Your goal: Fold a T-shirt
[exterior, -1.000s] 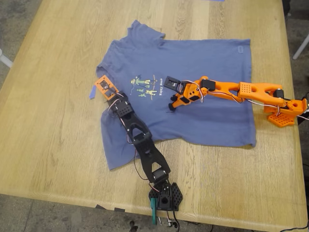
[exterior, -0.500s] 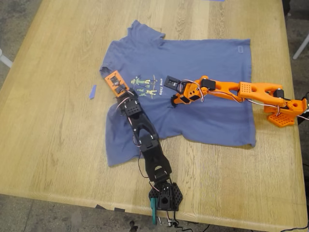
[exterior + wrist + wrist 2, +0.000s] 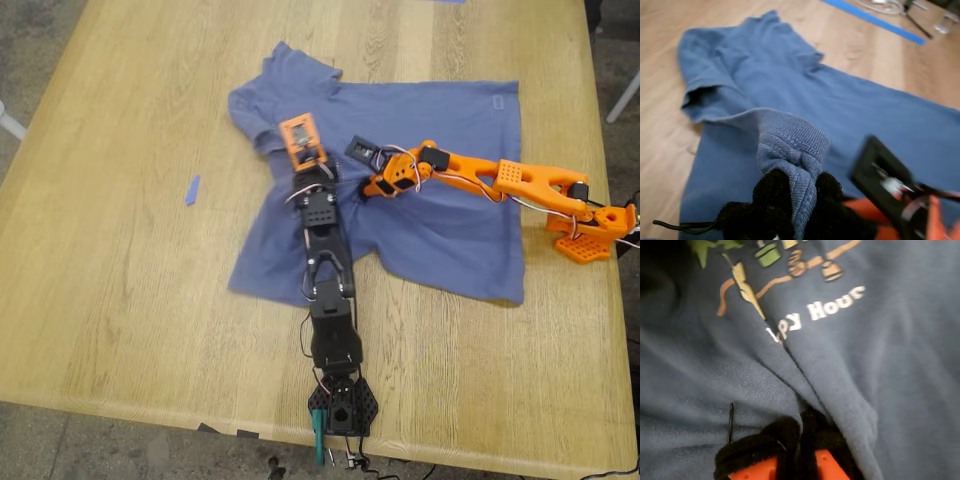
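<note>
Found the T-shirt (image 3: 440, 120) on the table (image 3: 100, 280), in the exterior view's upper middle, rumpled rather than flat. Saw its hem end lying smooth toward that view's right, and the collar end drawn inward and creased around both arms.

Held a ribbed edge of it in my first gripper (image 3: 797, 185), jaws clenched on a bunched fold, the cloth rising into them from the spread part. Could not tell whether that edge was collar or sleeve cuff. Pinched a ridge of cloth just under the print (image 3: 790, 260) with my second gripper (image 3: 802, 435), jaws closed on it as far as that wrist view showed.

Judged the fold as barely begun: one edge gathered and pulled over toward the chest, no clean crease laid down, no sleeve tucked. Still left, by that reading: laying the carried edge flat, folding the other side, then doubling the length.

Noted a short blue strip (image 3: 191, 189) on bare wood well apart from the shirt, toward the exterior view's left, no hindrance. Marked the real obstacle as the arms themselves: the two grippers close together over the chest, my second arm's camera sitting near the first jaws, and both arms lying across cloth yet to be folded.
</note>
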Robot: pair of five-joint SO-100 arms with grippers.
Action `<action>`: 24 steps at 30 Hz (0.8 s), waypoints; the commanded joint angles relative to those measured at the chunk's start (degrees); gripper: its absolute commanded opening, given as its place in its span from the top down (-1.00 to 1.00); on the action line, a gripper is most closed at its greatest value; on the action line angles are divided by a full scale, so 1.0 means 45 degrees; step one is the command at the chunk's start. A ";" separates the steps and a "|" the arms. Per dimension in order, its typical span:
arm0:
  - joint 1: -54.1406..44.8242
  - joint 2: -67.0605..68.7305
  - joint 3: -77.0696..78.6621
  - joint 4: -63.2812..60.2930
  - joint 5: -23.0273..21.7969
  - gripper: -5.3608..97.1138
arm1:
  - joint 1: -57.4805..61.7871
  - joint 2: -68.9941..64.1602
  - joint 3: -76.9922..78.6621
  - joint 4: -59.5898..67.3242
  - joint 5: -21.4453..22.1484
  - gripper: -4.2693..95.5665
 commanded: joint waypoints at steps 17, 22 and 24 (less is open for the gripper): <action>0.7402 0.2207 -0.2168 0.1719 -0.0156 0.90 | 0.4316 0.0039 0.0059 -0.0566 0.0117 0.91; 0.9102 0.0625 -0.3320 0.2129 -0.0176 0.90 | 0.5254 0.0176 0.0059 -0.0605 0.0137 0.91; 0.9844 -0.0254 -0.3867 0.2363 -0.0234 0.90 | 0.5488 0.0273 0.0059 -0.0605 0.0137 0.91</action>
